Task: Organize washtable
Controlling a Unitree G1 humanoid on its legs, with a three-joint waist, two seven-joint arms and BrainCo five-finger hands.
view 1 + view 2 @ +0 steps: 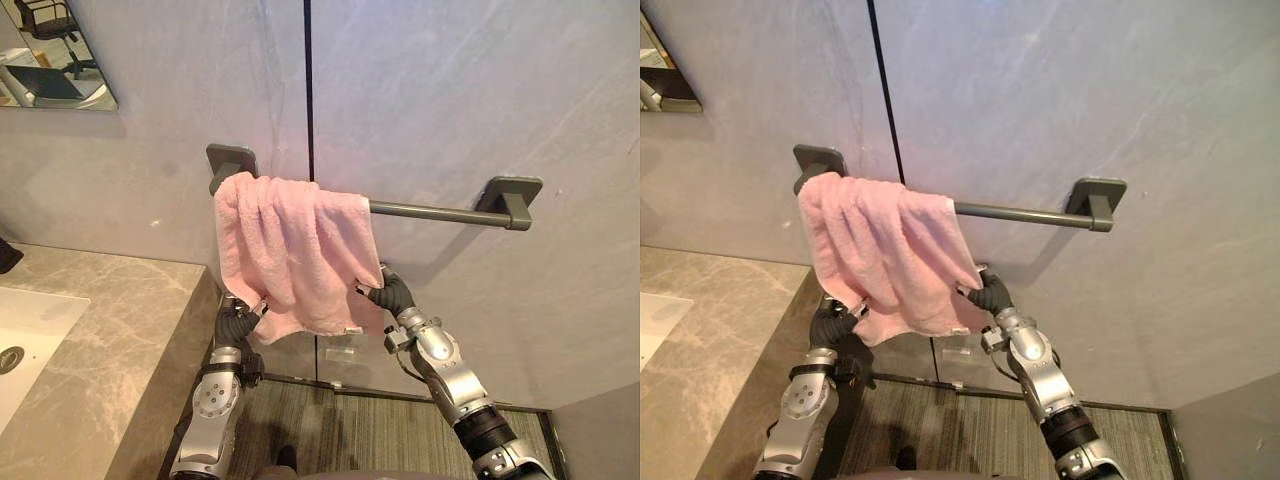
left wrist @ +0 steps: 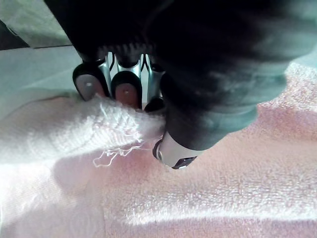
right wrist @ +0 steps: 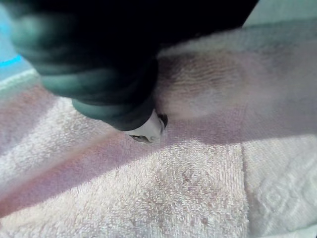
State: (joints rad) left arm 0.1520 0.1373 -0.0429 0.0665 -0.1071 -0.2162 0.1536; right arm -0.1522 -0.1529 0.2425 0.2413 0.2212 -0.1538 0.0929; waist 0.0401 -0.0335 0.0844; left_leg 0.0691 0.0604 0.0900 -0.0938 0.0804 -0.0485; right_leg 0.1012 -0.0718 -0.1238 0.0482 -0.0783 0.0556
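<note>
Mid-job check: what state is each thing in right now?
pink towel: draped over the bar, bunched toward its left end.
towel bar: wall-mounted, right part bare.
left robot hand: pinching the towel's lower left edge.
right robot hand: pinching the towel's lower right edge.

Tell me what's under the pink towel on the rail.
The pink towel hangs over the towel rail, hiding the rail's left stretch; its left bracket peeks out. The left hand pinches the hem, the right hand pinches it too.
</note>
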